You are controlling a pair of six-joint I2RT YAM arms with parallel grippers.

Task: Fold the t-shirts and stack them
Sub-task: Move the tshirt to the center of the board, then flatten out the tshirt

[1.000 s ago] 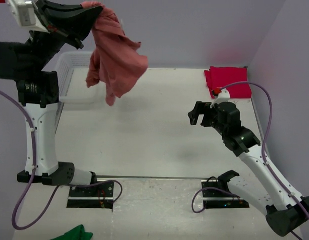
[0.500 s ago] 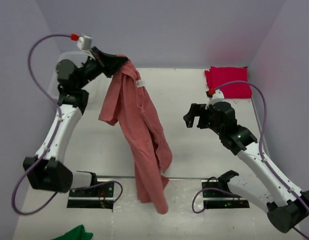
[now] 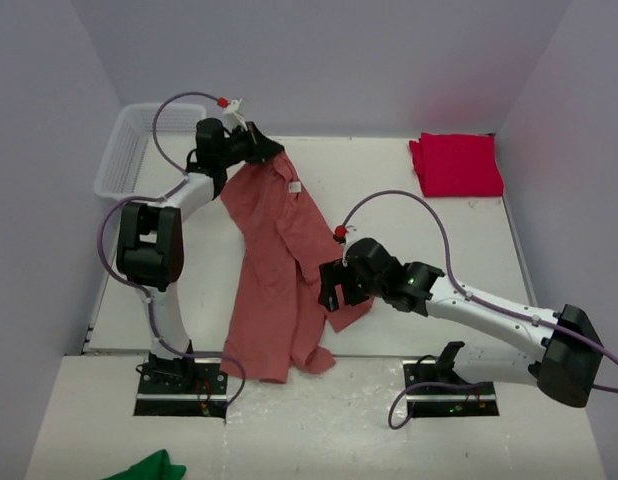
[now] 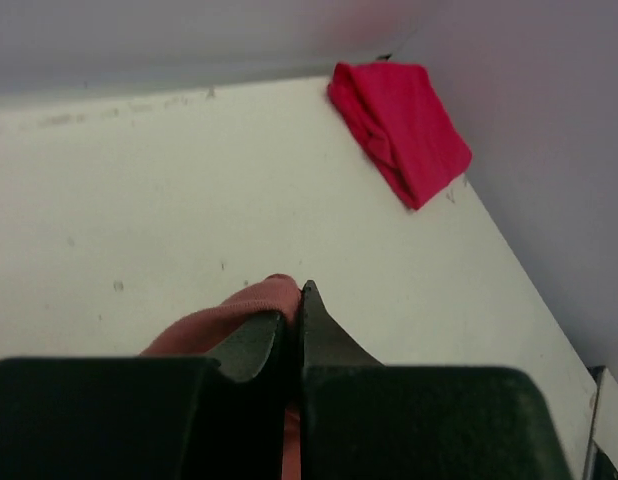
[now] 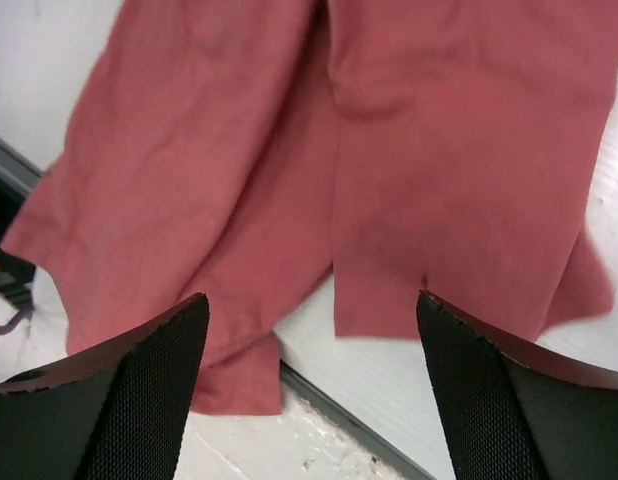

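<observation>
Since the earlier frame, the salmon-red t-shirt (image 3: 279, 270) has been lowered onto the bench (image 3: 439, 240), its top edge kept clenched in the left end effector (image 4: 292, 312). It is laid as a crumpled strip, sleeves hard to make out, hem draped past the near edge. The right end effector (image 5: 309, 310) is held spread above it, and the crimson t-shirt (image 3: 456, 165) lies folded far right.

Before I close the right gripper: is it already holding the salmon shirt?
No, the right gripper stands wide open over the salmon shirt, pinching no cloth.
</observation>
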